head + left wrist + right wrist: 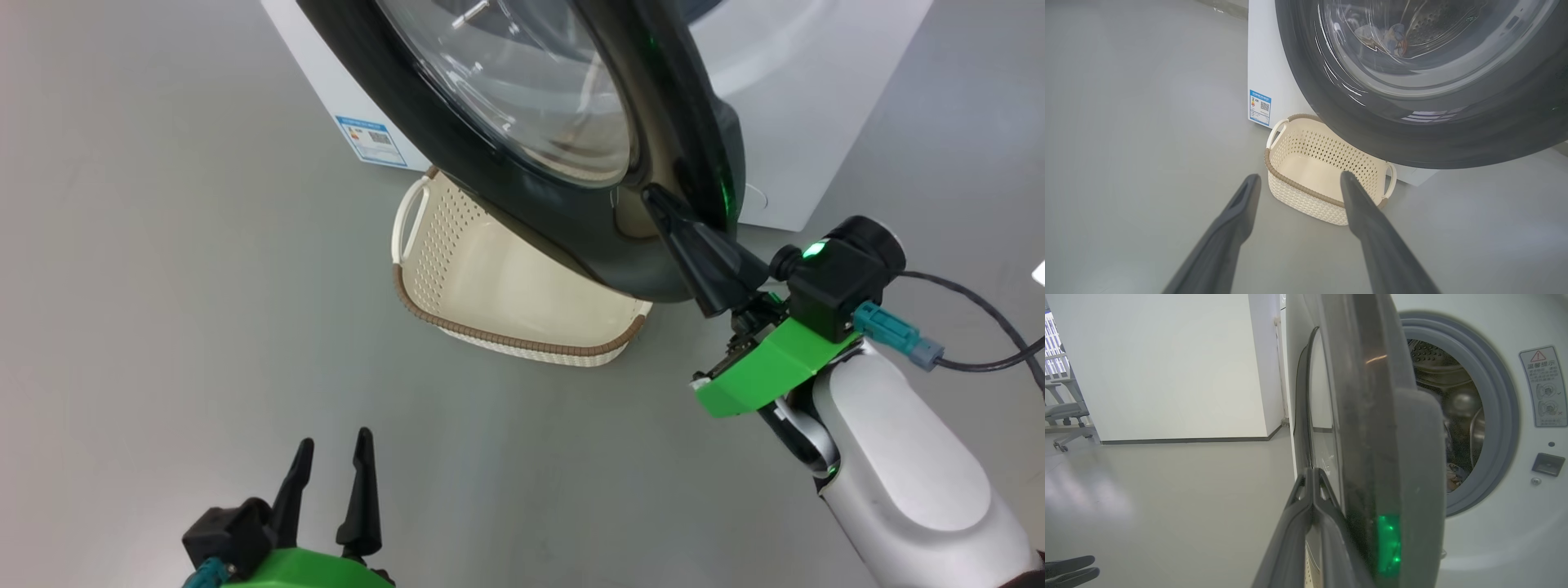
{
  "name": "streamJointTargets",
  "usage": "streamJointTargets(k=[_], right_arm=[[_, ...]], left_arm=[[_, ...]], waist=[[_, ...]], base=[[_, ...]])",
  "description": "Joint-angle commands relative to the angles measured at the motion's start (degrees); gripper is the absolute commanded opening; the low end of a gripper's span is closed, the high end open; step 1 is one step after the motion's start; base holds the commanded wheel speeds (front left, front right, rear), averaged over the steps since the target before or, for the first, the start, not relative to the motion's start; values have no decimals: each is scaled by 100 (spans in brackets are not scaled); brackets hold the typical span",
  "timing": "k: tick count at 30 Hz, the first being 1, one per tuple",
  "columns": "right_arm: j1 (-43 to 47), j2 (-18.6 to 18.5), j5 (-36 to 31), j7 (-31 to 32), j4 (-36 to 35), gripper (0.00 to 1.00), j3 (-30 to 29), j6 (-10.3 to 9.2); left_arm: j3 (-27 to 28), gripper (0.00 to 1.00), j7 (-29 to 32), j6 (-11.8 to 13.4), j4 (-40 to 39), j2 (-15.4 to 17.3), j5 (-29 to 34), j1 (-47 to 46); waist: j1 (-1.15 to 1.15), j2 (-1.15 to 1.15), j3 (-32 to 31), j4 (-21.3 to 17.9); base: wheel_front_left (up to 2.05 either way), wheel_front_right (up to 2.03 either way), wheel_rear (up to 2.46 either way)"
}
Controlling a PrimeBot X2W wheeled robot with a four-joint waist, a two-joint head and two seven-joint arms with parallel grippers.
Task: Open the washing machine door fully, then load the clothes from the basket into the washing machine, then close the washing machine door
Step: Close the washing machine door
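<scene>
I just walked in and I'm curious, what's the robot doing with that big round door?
The shut right gripper is at the edge of the partly open door. The basket on the floor is empty, and clothes show inside the drum. The left gripper hangs open, holding nothing.

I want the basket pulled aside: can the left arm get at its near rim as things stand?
Probably yes. The left tool, open, points at the basket across bare floor; the washing machine door seems to overhang only its far side, leaving the near rim free.
</scene>
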Motion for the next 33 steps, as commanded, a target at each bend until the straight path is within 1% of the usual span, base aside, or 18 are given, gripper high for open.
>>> streamJointTargets(k=[1,11,18,26,33], right_arm=[[-113,24,59,-26,-113,0,39,9],[-375,-224,202,-26,-91,0,-165,9],[-748,-471,291,-26,-21,0,-275,9],[-1462,-876,290,-26,43,0,-140,9],[-2101,-1201,276,-26,184,0,-71,9]], left_arm=[[139,100,-52,32,-166,62,-32,-164],[-103,100,-52,83,-256,62,-191,-214],[-368,100,-52,147,-393,62,-356,-306],[-508,100,-52,235,-636,62,-467,-410],[-684,100,-52,310,-743,62,-583,-438]], waist=[[0,0,63,-21],[0,0,357,41],[0,0,693,195],[0,0,1154,318],[0,0,1358,391]], base=[[0,0,0],[0,0,0],[0,0,0],[0,0,0],[0,0,0]])
